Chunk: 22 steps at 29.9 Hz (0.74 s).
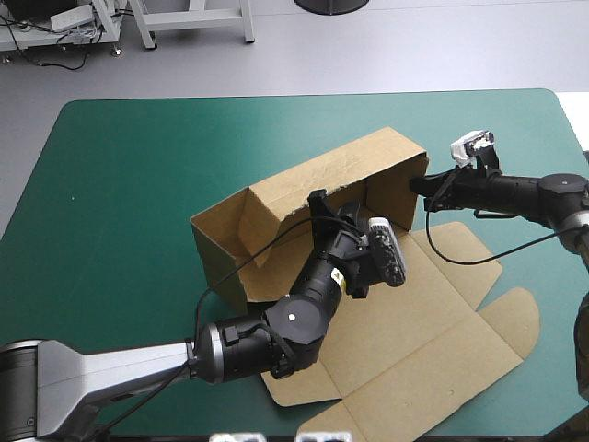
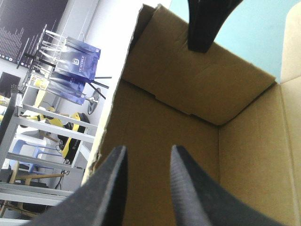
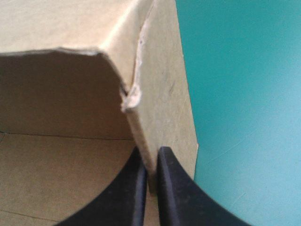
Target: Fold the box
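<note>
High view has the brown box [image 1: 350,166] at the middle of the teal-green cover [image 1: 120,184], turned so its long axis runs from 8 o'clock to 2 o'clock. Its walls are raised into an open tray. The lid [image 1: 414,350] lies flat on the cover, spreading from the tray toward 5 o'clock. The left arm comes in from 8 o'clock and reaches over the tray's near side. The left gripper [image 1: 322,204] is up above the tray, close to the long far wall. The right arm comes in from 3 o'clock, and the right gripper [image 1: 423,187] meets the end wall [image 1: 391,189] at the tray's 2 o'clock end.

Left wrist view looks into an inner corner of the tray. The left gripper's two black fingers [image 2: 113,188] stand apart, released, with bare brown board showing in the gap between them. Ahead of them, one black finger [image 2: 205,28] of the right gripper shows at the end wall's rim.

Right wrist view shows the right gripper clenched on the box. Its fingers [image 3: 171,188] are all but closed, with the end wall's edge pinched between them. That edge has a small frayed nick just ahead of the fingertips, and the cover lies beside the wall's outer face.
</note>
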{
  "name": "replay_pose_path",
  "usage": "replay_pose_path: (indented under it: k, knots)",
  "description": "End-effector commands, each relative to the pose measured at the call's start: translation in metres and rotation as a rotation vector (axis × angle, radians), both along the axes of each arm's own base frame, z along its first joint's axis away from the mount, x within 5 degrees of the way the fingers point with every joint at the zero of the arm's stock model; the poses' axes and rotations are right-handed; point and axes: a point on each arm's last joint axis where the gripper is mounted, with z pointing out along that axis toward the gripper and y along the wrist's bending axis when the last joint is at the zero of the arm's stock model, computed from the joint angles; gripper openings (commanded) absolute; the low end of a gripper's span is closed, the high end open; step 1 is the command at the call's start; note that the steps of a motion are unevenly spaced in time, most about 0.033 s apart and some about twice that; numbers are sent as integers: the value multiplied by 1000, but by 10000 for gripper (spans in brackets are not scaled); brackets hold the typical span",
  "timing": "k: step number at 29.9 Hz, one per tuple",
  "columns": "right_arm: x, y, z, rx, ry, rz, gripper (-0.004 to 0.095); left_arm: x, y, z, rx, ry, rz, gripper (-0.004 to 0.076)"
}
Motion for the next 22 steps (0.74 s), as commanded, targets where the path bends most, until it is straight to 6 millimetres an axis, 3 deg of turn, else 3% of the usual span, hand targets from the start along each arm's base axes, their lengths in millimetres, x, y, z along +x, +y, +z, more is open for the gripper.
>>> replay_pose_path:
  k: [1,5,13,18,22]
  knots:
    - [-4,4,23,62,-31,5,-1,-16,8,46,-110,-92,3,129]
    - [-5,4,23,69,-4,-5,-1,-26,14,75,-232,-49,13,6]
    - [-8,5,27,88,16,-5,-2,-22,42,135,-474,94,68,-6]
    - [-13,7,34,104,18,-2,-2,12,73,164,-592,135,184,-6]
    - [-16,6,38,94,26,-13,-2,47,107,176,-636,164,290,-6]
